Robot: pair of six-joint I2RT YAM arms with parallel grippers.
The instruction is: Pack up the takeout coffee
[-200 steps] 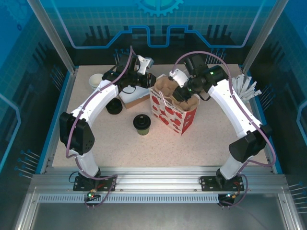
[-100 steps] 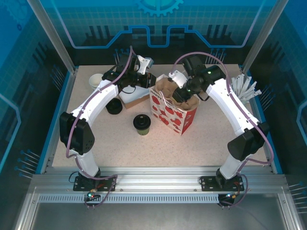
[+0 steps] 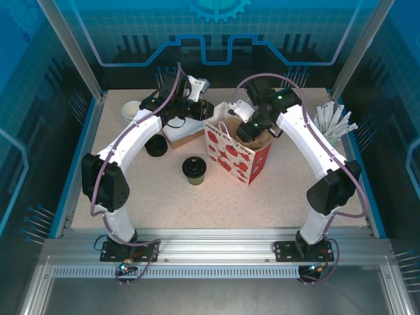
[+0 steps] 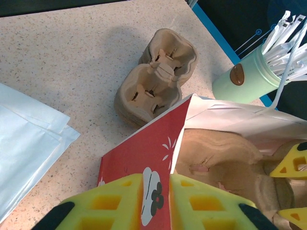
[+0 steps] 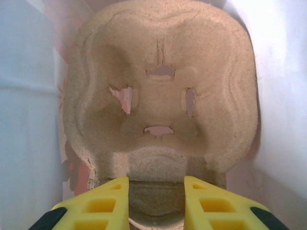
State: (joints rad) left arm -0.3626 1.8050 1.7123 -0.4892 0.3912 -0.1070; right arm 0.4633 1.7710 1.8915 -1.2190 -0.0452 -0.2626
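Left pincer (image 4: 169,201): slightly open at the rim of the bag (image 4: 139,158), its red wall seen between the fingers but not pinched, mouth open.
Right pincer (image 5: 157,201): down inside the bag, fingers partly apart with the near end of the cup tray (image 5: 163,96) between them; whether they press on it cannot be told.
Coffee (image 3: 193,168): upright, lid on, on the table outside the bag, on the arm-base side of the left pincer, well apart from both pincers, held by neither.
Spare tray (image 4: 156,76): on the table just beyond the left pincer.
Cup of sticks (image 4: 244,76): beyond the left pincer, to its right.
Step in hand (judged): readying the bag; tray sits at its bottom, coffee not yet packed.
Next move (judged): right pincer lifts clear of the bag, takes the coffee by its body below the lid, and lowers it level into a tray well.
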